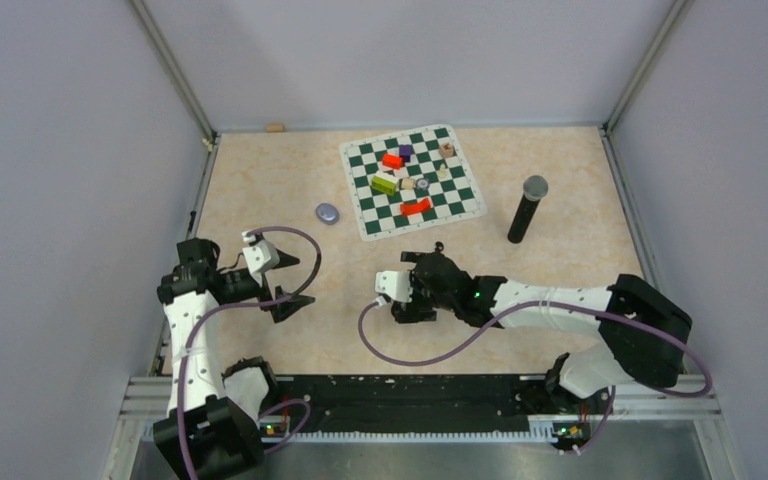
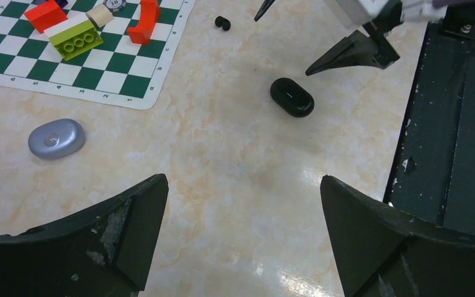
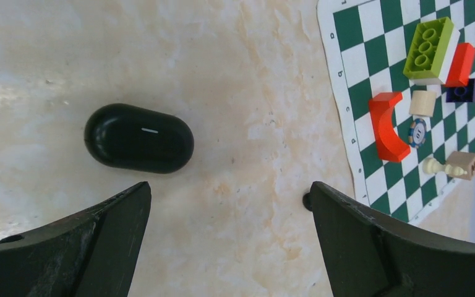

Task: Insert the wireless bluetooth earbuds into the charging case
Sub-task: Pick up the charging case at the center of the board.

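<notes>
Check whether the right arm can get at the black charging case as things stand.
Probably yes: the right gripper hangs open over the black charging case, slightly off to one side, with nothing between them.

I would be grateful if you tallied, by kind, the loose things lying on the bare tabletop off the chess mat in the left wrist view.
Charging cases: 2, the black case and the grey case
Earbuds: 2, the black earbuds, lying against each other
Total: 4
</notes>
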Controlling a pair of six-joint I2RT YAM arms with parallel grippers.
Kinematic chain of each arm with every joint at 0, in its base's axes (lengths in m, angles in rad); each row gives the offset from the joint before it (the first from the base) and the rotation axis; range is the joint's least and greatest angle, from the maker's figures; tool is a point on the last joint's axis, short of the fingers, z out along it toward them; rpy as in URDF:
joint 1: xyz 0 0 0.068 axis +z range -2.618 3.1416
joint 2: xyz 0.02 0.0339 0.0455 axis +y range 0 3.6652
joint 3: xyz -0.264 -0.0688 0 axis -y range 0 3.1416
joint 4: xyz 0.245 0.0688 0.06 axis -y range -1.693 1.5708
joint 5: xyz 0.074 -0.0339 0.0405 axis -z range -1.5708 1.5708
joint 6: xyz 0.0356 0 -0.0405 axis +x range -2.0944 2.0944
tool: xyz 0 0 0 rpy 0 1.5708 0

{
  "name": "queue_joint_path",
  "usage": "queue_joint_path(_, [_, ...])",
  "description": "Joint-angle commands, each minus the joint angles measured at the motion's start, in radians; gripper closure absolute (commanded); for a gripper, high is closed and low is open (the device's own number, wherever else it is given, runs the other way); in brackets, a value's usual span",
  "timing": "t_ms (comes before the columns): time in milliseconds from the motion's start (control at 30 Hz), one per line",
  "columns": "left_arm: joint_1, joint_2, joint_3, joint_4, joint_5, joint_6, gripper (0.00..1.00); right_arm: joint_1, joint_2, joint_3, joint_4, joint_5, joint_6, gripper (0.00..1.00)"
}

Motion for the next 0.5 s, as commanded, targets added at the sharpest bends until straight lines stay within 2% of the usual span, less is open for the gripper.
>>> queue_joint_path(0, [0.009,0.003,0.038,-0.027,0.041,0.028,0.01,-0.024,-0.071,0.085,-0.115,-0.232,0.131,0.01])
queue_joint_path(200, [0.012,0.003,0.038,-0.039,0.046,0.042,0.01,-0.024,0.020,0.053,-0.045,-0.086,0.053,0.01])
queue_joint_path(467, [0.016,0.006,0.041,-0.057,0.049,0.064,0.01,-0.024,0.066,0.050,-0.039,-0.074,0.041,0.01])
